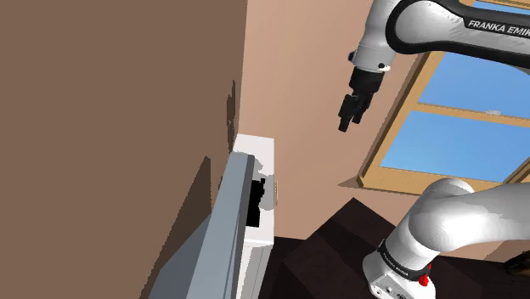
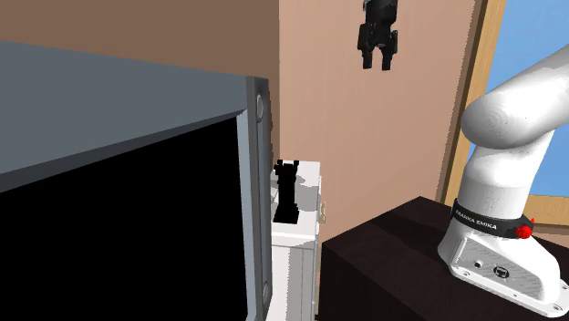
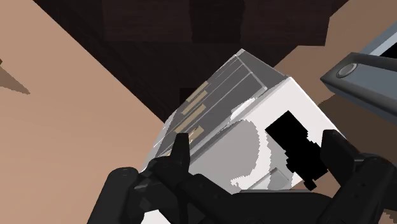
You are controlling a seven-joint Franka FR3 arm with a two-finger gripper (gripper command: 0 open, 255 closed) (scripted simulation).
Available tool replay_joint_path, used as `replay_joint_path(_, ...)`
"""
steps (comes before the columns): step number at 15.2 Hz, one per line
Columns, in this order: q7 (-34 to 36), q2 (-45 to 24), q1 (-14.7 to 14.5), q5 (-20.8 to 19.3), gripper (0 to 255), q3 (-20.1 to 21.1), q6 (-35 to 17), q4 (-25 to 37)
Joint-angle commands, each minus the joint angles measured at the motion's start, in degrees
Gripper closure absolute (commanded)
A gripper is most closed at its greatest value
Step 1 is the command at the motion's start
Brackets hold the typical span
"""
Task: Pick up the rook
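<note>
Nearest in the second exterior view, the arm [image 2: 506, 137] rises from its dark stand [image 2: 383, 255] at about 4 o'clock in the frame. A black band [image 2: 481, 222] round its base reads "FRANKA EMIKA", with a red button [image 2: 522, 232] at the band's end. In the shoulder view the arm's upper part carries the same name, cut by the frame's edge to "FRANKA EMIK". The gripper [image 2: 378, 62] hangs high at about 1 o'clock, its hand cropped by the top edge. Its fingers [image 3: 181, 147] stand apart and clasp nothing. Well below, at about 7 o'clock from it, the rook [image 2: 286, 193] stands upright on a white cabinet [image 2: 305, 260]. It is drawn flat black, so little beyond its notched top can be made out. In the shoulder view a grey-framed screen [image 2: 128, 237] on its 9 o'clock side hides part of it, along with part of the cabinet. Pale tabs [image 3: 198, 95] on the cabinet's front are probably drawer handles. Farthest back is a tan wall [image 2: 383, 137], with a wood-framed window [image 1: 459, 119] at 3 o'clock.
</note>
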State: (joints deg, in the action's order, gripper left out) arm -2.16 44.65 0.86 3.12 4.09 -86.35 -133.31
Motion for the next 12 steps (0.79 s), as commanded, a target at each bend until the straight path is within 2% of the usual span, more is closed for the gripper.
replay_joint_path(1,0.0,0.0,0.0,0.0,0,0.0,0.0,0.0)
replay_joint_path(12,11.84,-11.48,-0.95,8.38,0,7.78,-18.56,-8.04)
